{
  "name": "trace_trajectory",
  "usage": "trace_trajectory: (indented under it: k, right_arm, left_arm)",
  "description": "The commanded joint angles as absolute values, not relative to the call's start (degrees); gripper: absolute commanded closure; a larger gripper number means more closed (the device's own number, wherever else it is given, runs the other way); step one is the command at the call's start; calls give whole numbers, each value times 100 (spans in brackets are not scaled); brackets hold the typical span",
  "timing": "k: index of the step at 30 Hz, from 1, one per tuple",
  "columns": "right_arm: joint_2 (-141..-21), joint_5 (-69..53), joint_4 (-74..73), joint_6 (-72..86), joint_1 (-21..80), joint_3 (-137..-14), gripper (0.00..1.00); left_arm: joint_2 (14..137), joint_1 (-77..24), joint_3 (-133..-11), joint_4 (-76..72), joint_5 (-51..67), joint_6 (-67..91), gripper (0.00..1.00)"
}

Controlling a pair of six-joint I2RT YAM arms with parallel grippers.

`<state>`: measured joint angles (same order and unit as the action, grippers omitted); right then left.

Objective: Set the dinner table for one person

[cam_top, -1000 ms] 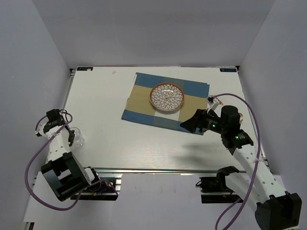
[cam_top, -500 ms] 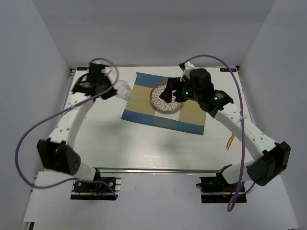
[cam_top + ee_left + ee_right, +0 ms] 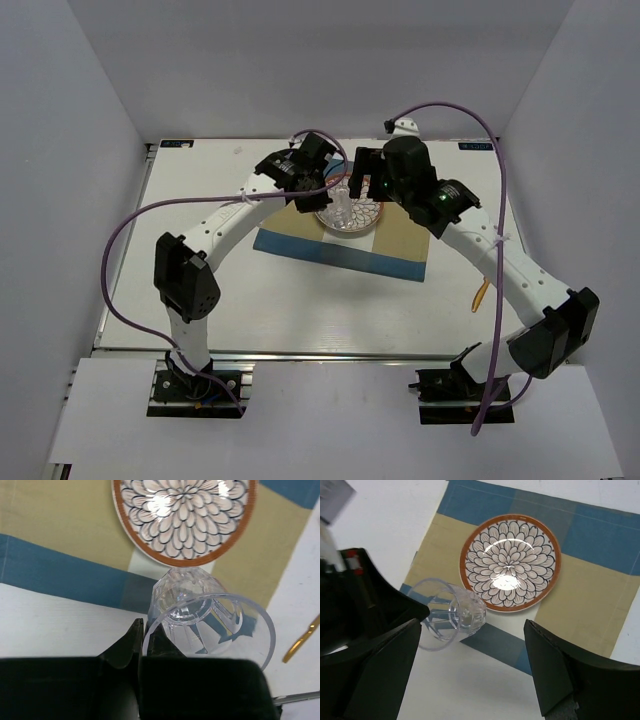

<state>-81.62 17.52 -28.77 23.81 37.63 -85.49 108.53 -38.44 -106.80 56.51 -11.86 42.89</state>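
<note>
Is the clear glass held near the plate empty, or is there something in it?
Empty: the glass shows only its own clear facets, with the placemat visible straight through it.

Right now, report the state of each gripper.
Left gripper: shut on the clear glass.
Right gripper: open, holding nothing.
</note>
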Motion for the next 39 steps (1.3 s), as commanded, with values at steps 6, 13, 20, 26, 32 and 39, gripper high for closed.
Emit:
trace_trajectory:
  k: [6, 13, 20, 26, 32, 39]
  right_arm:
    - [-8112, 2092, -2593, 2540, 3753, -8157, 12]
    - [-8560, 1961, -2602, 2584, 3771, -8069, 50]
    - [-8543, 1661, -2487, 2619, 3814, -7981, 68]
    - [-8341, 1617, -2242, 2707, 3806, -7796, 100]
    - [-8569, 1661, -2276, 2672, 3727, -7954, 100]
    - [-9191, 1889, -2530, 2514, 3340, -8489, 100]
  left_arm:
    - [10819, -4350, -11276, 5669, -1503, 4588, 100]
    - [10512, -4509, -11154, 5766, -1986, 4746, 100]
    - [10239, -4509, -11092, 5599, -2206, 4825, 100]
    - [10073, -4509, -11074, 5642, -2495, 5079, 38]
    - [9538, -4448, -10662, 5905, -2995, 5352, 2]
    - [7730, -4342, -8976, 6301, -3996, 5441, 2]
